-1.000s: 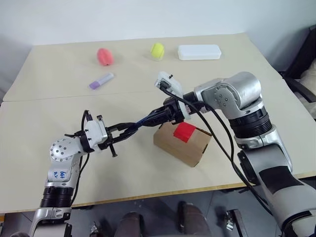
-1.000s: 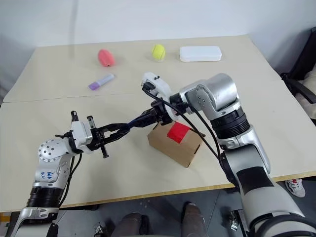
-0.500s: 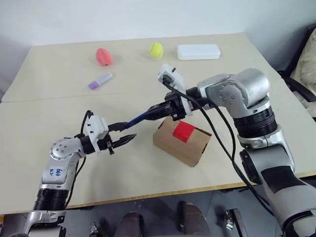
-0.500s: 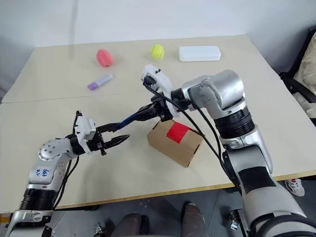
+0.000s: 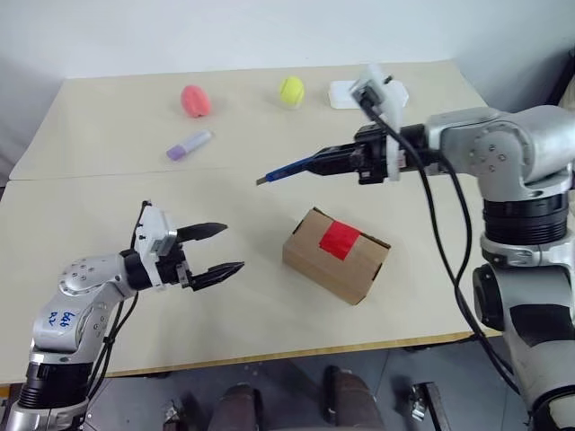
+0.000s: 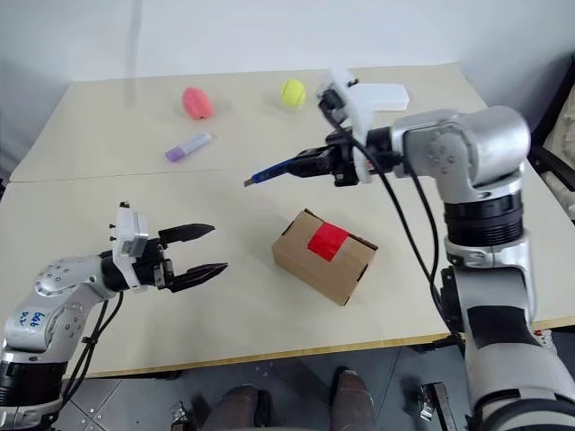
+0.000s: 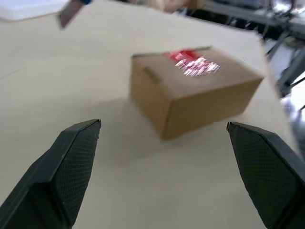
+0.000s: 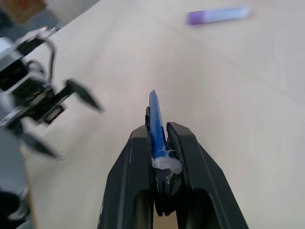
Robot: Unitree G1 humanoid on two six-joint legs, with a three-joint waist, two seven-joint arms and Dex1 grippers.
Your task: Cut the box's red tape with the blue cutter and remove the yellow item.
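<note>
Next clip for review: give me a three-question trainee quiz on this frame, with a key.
1. Which gripper holds the blue cutter?
2. True or false: the red tape on the box looks already cut.
3. The left gripper is: A) open and empty B) shut on the box C) shut on the lilac marker.

Key: 1. The right gripper. 2. False; it looks whole. 3. A.

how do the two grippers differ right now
The left gripper is open and empty, low over the table and aimed at the box. The right gripper is shut on the blue cutter and held higher, beyond the box, the cutter's tip pointing toward the robot's left. Both have two black fingers.
</note>
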